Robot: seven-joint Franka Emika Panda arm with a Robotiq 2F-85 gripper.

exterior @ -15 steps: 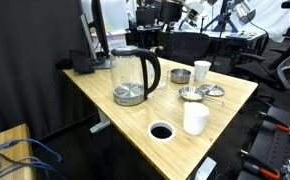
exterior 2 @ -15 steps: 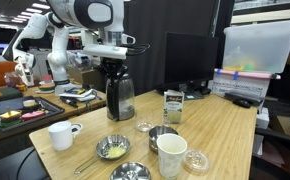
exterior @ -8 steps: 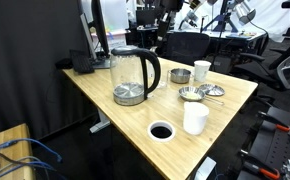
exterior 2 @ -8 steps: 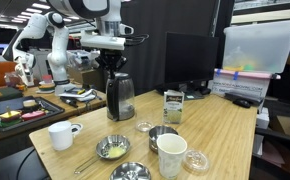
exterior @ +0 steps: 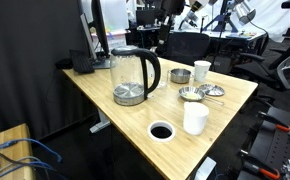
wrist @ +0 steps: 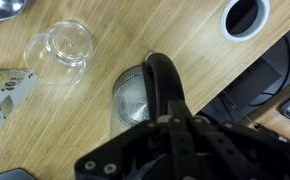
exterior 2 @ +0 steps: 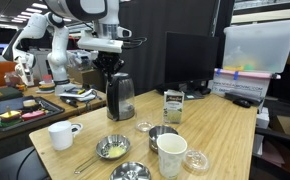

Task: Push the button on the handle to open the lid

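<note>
The clear glass kettle [exterior: 131, 78] with a steel base stands on the wooden table in both exterior views [exterior 2: 120, 97]. Its thick black loop handle [exterior: 153, 70] faces the table's middle. My wrist camera looks down on the kettle's top. My gripper [exterior 2: 110, 64] hangs right over the kettle's top and looks shut and empty. In the wrist view its fingers [wrist: 173, 122] sit just above the upper end of the handle [wrist: 161, 78]. The kettle's round base [wrist: 133, 97] shows grey beside it. Any contact is hidden.
A white cup [exterior: 195, 117], a round cable hole [exterior: 161, 131], metal bowls [exterior: 192, 93], a mug [exterior: 202, 70] and a small carton [exterior 2: 172, 105] share the table. A clear glass piece [wrist: 60, 50] lies near the kettle. A monitor [exterior 2: 190, 60] stands behind.
The arm rose slightly above the kettle half a second ago and has come back down a little. The kettle and the other things have not moved.
</note>
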